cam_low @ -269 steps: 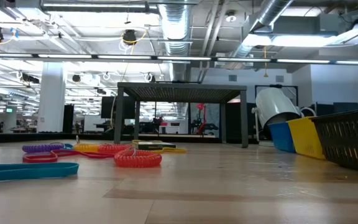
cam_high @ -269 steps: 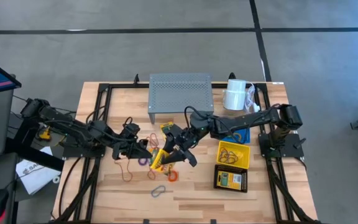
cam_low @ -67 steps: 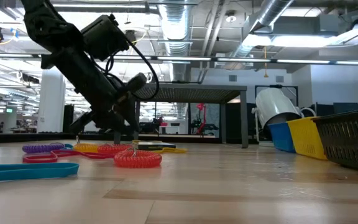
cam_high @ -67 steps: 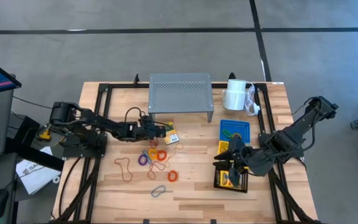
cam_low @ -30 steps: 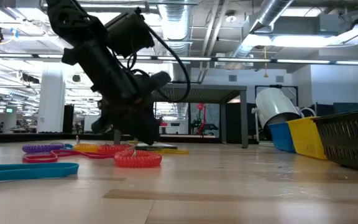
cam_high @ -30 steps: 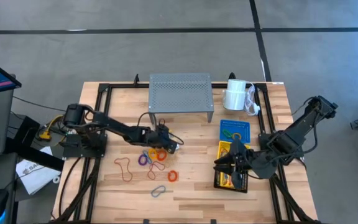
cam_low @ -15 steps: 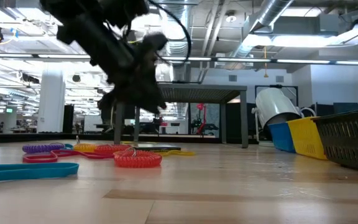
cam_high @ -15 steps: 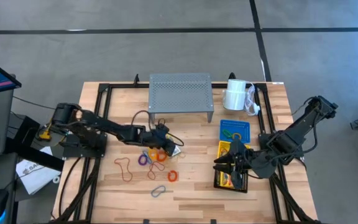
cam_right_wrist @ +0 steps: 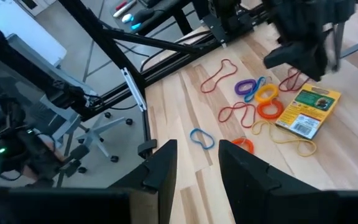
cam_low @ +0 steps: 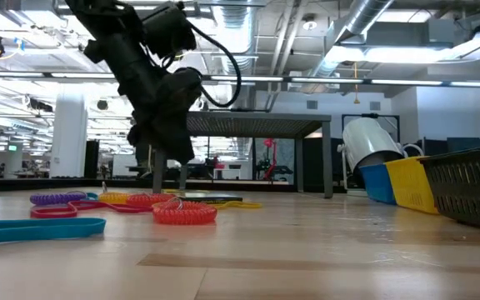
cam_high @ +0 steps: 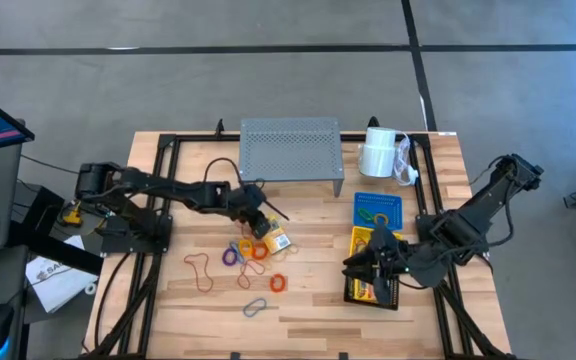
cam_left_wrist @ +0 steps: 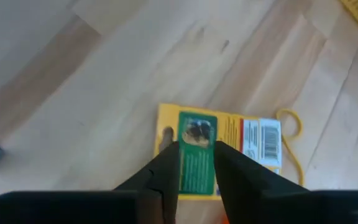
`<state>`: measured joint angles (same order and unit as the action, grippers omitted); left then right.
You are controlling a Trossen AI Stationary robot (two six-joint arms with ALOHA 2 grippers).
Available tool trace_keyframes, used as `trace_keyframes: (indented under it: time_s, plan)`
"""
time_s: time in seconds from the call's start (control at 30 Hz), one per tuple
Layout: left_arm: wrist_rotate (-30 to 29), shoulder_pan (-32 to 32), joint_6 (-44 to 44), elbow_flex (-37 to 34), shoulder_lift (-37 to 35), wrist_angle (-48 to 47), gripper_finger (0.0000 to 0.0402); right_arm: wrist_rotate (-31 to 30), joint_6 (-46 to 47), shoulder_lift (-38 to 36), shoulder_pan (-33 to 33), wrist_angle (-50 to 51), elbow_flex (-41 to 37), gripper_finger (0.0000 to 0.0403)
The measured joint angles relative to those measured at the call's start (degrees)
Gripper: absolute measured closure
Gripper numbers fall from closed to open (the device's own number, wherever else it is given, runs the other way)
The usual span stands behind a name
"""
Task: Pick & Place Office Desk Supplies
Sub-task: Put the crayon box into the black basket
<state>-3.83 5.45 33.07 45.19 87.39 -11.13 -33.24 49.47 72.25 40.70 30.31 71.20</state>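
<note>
A yellow-green crayon box (cam_high: 274,240) lies flat on the table among coloured loops (cam_high: 251,252); it also shows in the left wrist view (cam_left_wrist: 229,146) and the right wrist view (cam_right_wrist: 309,109). My left gripper (cam_high: 258,215) hangs open above the box, a little toward the far left of it, touching nothing (cam_left_wrist: 196,177). My right gripper (cam_high: 354,265) is open and empty (cam_right_wrist: 197,165) over the left rim of the black basket (cam_high: 392,291), which holds another crayon box (cam_high: 366,290). The yellow basket (cam_high: 376,246) and blue basket (cam_high: 378,208) hold loops.
A grey perforated shelf (cam_high: 291,150) and a white hollow cylinder (cam_high: 378,155) stand at the far edge. More loops lie toward the near edge: red (cam_high: 203,270), red coil (cam_high: 276,283), grey-blue (cam_high: 256,306). Dark frame rails (cam_high: 158,200) border the table. Bare wood lies along the near edge.
My left gripper has come down toward the table. The crayon box stays flat on the table beside the loops, clear of the fingers.
</note>
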Motion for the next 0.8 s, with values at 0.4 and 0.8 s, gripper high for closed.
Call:
trace_keyframes:
  time_s: [0.4,0.8]
  plan:
    - [1.3,1.8,-0.1,0.0,2.4,-3.1,0.023,-0.2,0.0,0.0,0.6,-0.9,0.0,0.0287]
    - [1.8,1.7,-0.3,0.1,5.9,0.2,0.0253,-0.2,0.0,0.0,0.6,-1.0,0.0,0.0287]
